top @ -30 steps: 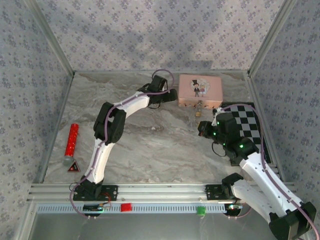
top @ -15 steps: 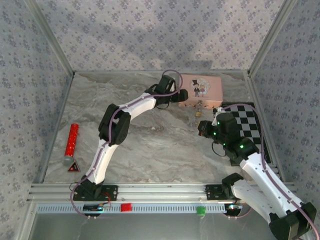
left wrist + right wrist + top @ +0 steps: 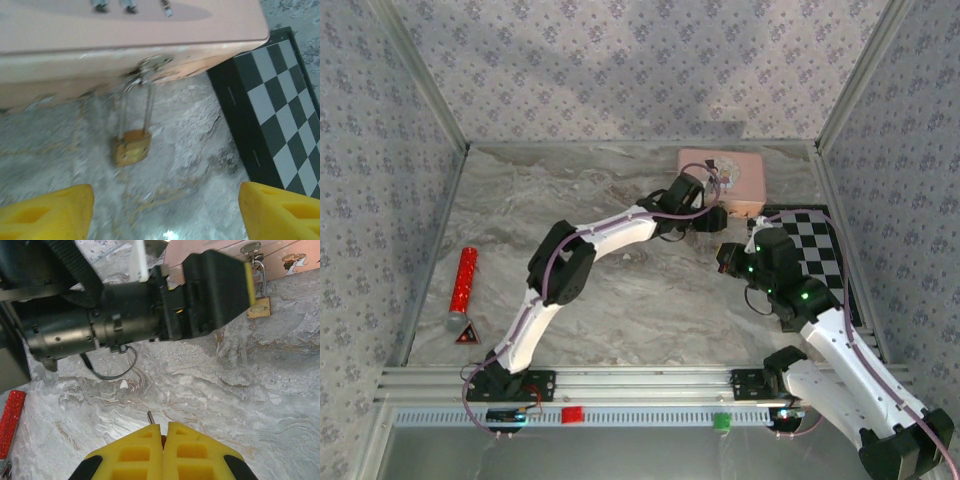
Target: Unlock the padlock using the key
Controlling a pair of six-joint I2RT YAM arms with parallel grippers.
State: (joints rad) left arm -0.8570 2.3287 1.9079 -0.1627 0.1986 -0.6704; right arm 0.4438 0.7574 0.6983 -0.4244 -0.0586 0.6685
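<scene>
- The marbled grey counter (image 3: 620, 300) fills the floor of the enclosure.
- The left arm (image 3: 610, 230) stretches from the near edge toward the far right corner, with a purple cable running along it. The right arm (image 3: 820, 320) is folded in closer on the right side.
- A black-and-white checkered board (image 3: 817, 247) lies flat along the right edge, just beside the near right corner of the tin.
- The pink tin (image 3: 738, 175) sits at the far right by the back wall, with a cartoon print on its lid. Its front face is turned toward the arms.
- A red tube (image 3: 465, 280) lies well apart on the left side of the counter. A small red triangle (image 3: 468, 334) sits just beside its near end.
- The left pincer (image 3: 162, 212) is released, its yellow fingertips spread wide. It points at the front of the tin from close in. The padlock lies ahead of the gap, touching neither tip.
- The right pincer (image 3: 164, 432) is clenched, its two yellow fingers pressed flat together. It sits high over the bare counter, near the left pincer and pointing left across the counter.
- The padlock (image 3: 131, 146) hangs from the hasp (image 3: 150, 64) on the tin's front. Its thin silvery shackle passes through the hasp, and its small brass body is down at the counter, slightly tilted. The wrist view is blurred, but both shackle legs seem to run into the body.
- The key (image 3: 149, 417) shows as a thin metal tip poking out from between the right pincer's closed fingers. It is well short of the padlock.
</scene>
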